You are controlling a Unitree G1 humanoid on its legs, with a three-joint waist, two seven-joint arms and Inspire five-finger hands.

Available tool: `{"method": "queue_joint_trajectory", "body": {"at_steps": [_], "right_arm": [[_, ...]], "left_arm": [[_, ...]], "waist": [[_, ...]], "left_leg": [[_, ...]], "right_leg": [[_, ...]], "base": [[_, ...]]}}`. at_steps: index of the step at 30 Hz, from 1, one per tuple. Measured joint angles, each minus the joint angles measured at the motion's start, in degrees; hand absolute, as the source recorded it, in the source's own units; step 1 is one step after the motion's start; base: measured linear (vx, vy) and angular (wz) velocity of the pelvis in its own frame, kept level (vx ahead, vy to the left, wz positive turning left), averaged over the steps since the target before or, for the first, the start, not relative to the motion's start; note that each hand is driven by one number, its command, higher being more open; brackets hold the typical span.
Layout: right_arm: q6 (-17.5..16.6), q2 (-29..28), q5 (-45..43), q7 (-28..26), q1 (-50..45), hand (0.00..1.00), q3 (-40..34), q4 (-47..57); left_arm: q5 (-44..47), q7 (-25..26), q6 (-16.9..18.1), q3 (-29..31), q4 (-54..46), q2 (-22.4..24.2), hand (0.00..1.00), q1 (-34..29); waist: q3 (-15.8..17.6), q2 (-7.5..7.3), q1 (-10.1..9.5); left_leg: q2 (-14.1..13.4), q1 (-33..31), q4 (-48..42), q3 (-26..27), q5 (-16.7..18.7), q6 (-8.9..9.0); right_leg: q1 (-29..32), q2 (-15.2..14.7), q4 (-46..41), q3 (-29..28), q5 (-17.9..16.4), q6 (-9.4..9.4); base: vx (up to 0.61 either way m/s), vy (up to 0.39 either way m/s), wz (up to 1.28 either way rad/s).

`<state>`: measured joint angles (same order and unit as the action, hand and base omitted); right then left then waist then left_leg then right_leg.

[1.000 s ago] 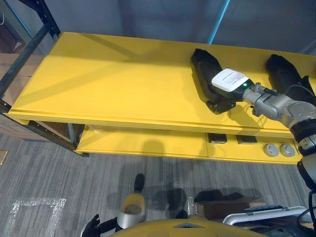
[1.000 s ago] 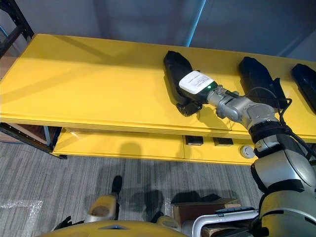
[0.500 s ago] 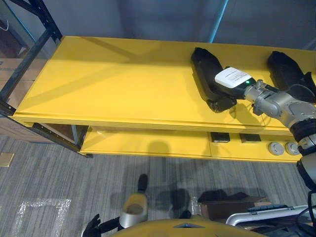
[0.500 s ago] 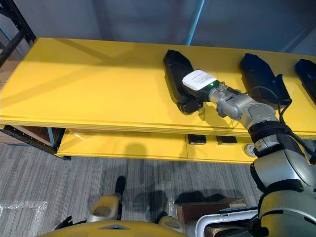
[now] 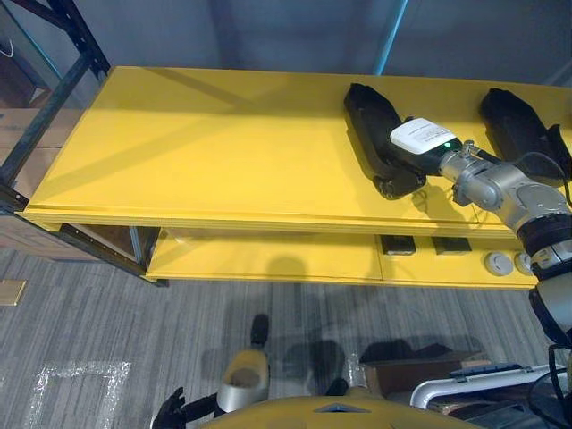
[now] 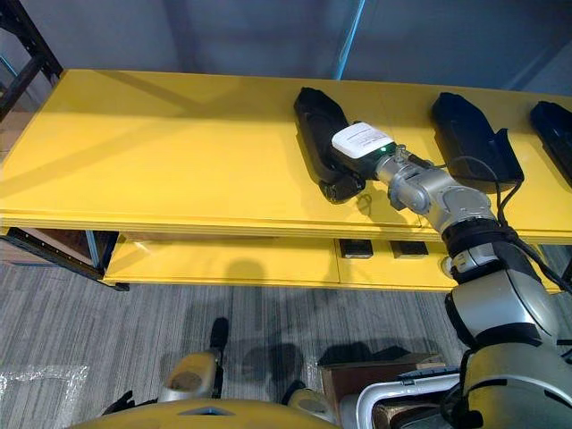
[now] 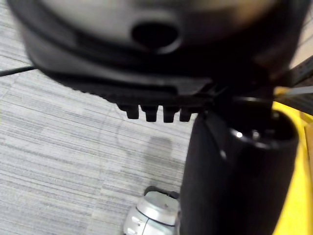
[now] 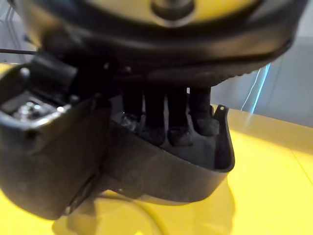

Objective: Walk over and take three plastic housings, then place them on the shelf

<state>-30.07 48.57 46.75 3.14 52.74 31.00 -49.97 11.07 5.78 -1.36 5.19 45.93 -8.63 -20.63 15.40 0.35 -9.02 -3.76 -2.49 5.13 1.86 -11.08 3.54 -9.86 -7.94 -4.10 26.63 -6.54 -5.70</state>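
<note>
Three black plastic housings lie on the yellow shelf top [image 5: 206, 143]: one in the middle [image 5: 371, 125], a second to its right [image 5: 514, 125], and a third at the far right edge [image 6: 554, 125]. My right hand [image 5: 404, 165] rests on the near end of the middle housing. In the right wrist view its fingers [image 8: 166, 117] reach inside the housing's shell [image 8: 171, 171] and the thumb presses the outer wall, so the wall is pinched. The housing sits flat on the shelf. My left hand [image 5: 170, 411] hangs low over the floor, relaxed and holding nothing.
A lower yellow shelf holds small dark boxes [image 5: 398, 244] and round grey parts [image 5: 499, 264]. A black rack frame [image 5: 45, 116] stands at the left end. A cardboard box [image 5: 402, 375] sits on the grey floor near me. The shelf's left half is bare.
The view has shifted slightly. My right hand has stayed on the middle housing, edging a little further along it. The housings have not visibly moved.
</note>
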Motion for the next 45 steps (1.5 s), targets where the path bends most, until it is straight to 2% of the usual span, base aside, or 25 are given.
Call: {"method": "queue_joint_trajectory", "body": {"at_steps": [6,10,16,19,24,30,34,37,39,42,44,45], "right_arm": [[-0.5,0.0,-1.3,1.4,0.0,1.00,-0.5,0.1],[-0.2,0.0,-4.6,4.7,0.0,1.00,-1.0,0.3],[1.1,-0.1,-5.5,4.8,-0.4,1.00,-2.6,3.7],[1.9,-2.2,-6.4,4.7,-1.9,1.00,-4.7,5.7],[1.8,-2.3,-7.2,4.4,-5.5,1.00,-5.6,9.1],[1.6,-1.1,-10.1,-1.1,-12.4,1.00,-8.5,20.4],[1.8,0.5,-15.9,-10.0,-17.3,1.00,-10.9,31.6],[4.1,3.5,-21.8,-15.5,-21.2,1.00,-15.3,40.7],[8.6,3.4,-28.9,-16.8,-24.4,1.00,-21.7,46.5],[12.7,2.0,-34.1,-15.4,-29.4,1.00,-30.8,51.3],[15.2,-4.1,-37.0,-10.3,-37.1,1.00,-41.5,55.9],[15.4,-6.3,-37.9,-8.8,-39.1,1.00,-44.0,57.2]], "left_arm": [[0.0,-0.1,0.0,0.0,0.0,0.0,1.00,0.0],[-0.1,-0.3,0.3,0.2,0.0,0.3,1.00,0.0],[-0.2,-1.0,0.3,0.4,0.0,0.4,1.00,0.0],[-0.3,-1.2,0.3,1.5,0.3,0.5,1.00,0.0],[-0.5,-1.1,1.2,1.6,0.7,0.4,1.00,0.0],[-0.5,-1.1,1.1,2.8,1.6,0.5,1.00,-0.1],[-0.5,-1.1,0.8,5.1,2.8,0.5,1.00,-0.2],[-1.6,-1.1,-0.3,6.9,3.1,0.3,1.00,-0.1],[-2.8,-1.0,-0.3,7.8,4.0,0.1,1.00,0.0],[-5.0,-0.8,-0.3,9.0,5.5,0.4,1.00,0.1],[-5.1,0.0,-0.3,9.2,7.4,0.4,1.00,0.1],[-5.1,0.2,-0.4,9.3,7.8,0.5,1.00,0.1]], "waist": [[0.0,0.00,0.10],[0.0,-0.02,0.19],[0.1,-0.11,0.86],[0.1,-0.45,1.22],[-0.1,-0.76,2.07],[-0.5,-1.43,3.77],[-1.6,-3.08,5.42],[-2.7,-4.11,6.62],[-3.6,-4.76,8.25],[-4.9,-4.90,9.51],[-6.9,-5.06,10.58],[-7.1,-5.13,11.21]], "left_leg": [[0.0,0.0,0.0,0.2,0.2,0.18],[-0.1,0.0,0.0,0.6,0.0,-0.10],[0.0,0.0,0.0,1.0,0.1,-0.05],[-0.3,1.1,0.0,2.0,0.3,0.31],[-0.8,1.3,0.0,2.8,0.4,0.35],[-0.9,1.2,0.0,4.0,0.6,0.32],[-1.1,1.2,0.0,5.9,1.1,0.14],[-1.5,1.3,0.0,7.5,1.2,0.03],[-1.9,1.3,0.0,8.9,1.3,0.10],[-2.3,1.7,0.1,10.5,1.7,0.15],[-2.8,2.4,0.1,12.9,2.1,0.43],[-2.9,2.7,0.1,13.5,2.2,0.46]], "right_leg": [[0.1,0.0,0.1,-0.3,0.0,0.06],[0.2,0.0,0.2,-0.5,0.2,-0.28],[0.1,0.0,0.3,-0.5,0.2,-0.30],[-0.2,-0.1,0.2,-1.7,0.3,-0.30],[0.0,0.0,0.2,-2.5,0.3,-0.34],[0.9,-0.1,0.2,-3.7,0.4,-0.45],[1.8,0.0,0.3,-5.5,0.8,-0.52],[2.6,0.0,0.5,-7.1,1.2,-0.35],[3.4,0.2,0.5,-8.3,1.5,-0.17],[4.0,0.3,0.3,-10.0,1.8,-0.04],[5.1,0.4,0.2,-12.6,1.8,0.09],[5.1,0.6,0.2,-13.1,1.9,0.20]], "base": [[0.01,-0.012,-0.01],[0.03,-0.038,-0.03],[0.01,-0.014,-0.01],[-0.01,-0.017,-0.17],[-0.03,-0.013,-0.10],[-0.01,-0.014,-0.10],[0.04,-0.022,-0.22],[0.01,-0.016,-0.27],[-0.01,-0.015,-0.28],[-0.04,0.007,-0.33],[-0.03,0.005,-0.52],[-0.02,0.003,-0.48]]}}
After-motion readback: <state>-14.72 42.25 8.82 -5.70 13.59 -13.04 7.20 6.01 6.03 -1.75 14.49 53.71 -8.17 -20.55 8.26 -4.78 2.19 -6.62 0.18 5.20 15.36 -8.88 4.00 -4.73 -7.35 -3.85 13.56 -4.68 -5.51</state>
